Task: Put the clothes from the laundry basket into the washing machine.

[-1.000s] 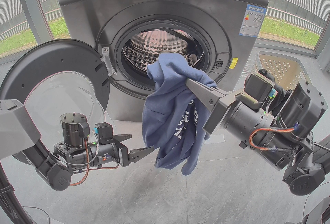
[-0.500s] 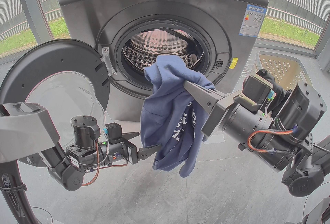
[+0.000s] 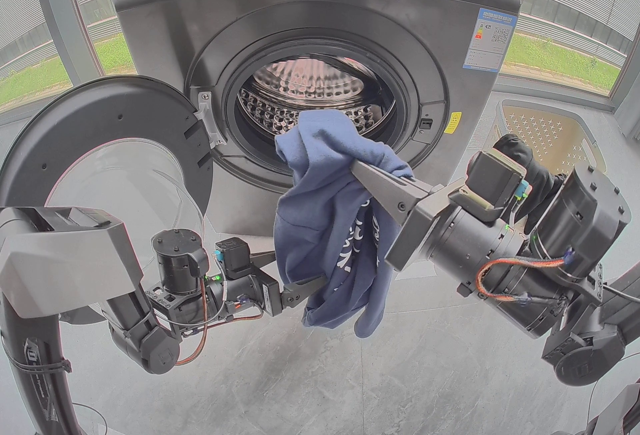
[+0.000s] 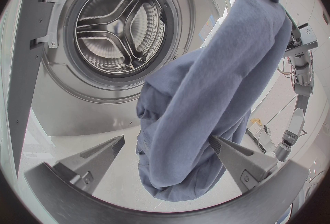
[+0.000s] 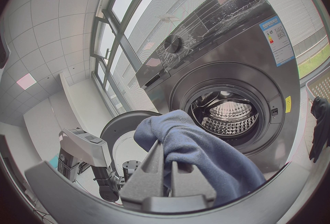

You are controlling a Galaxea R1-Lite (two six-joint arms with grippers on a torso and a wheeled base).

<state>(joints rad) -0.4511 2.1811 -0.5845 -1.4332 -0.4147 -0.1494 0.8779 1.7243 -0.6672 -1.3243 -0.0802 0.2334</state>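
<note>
One limp blue sweatshirt (image 3: 320,210) (white print (image 3: 349,251)), right tool (image 3: 357,168) clamped on it; left tool (image 4: 165,139) apart.

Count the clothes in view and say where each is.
2. A blue sweatshirt hangs from the right gripper before the open washer; a dark garment drapes over the laundry basket. More may lie hidden in the basket.

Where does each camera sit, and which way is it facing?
Head view: high on the robot, facing down at the washing machine; shows the left pincer and the right pincer, shut on a blue sweatshirt.
Left wrist view: low, facing the drum; the open left pincer straddles the sweatshirt.
Right wrist view: behind the right pincer, facing the machine.
Shared: all show drum and sweatshirt.
</note>
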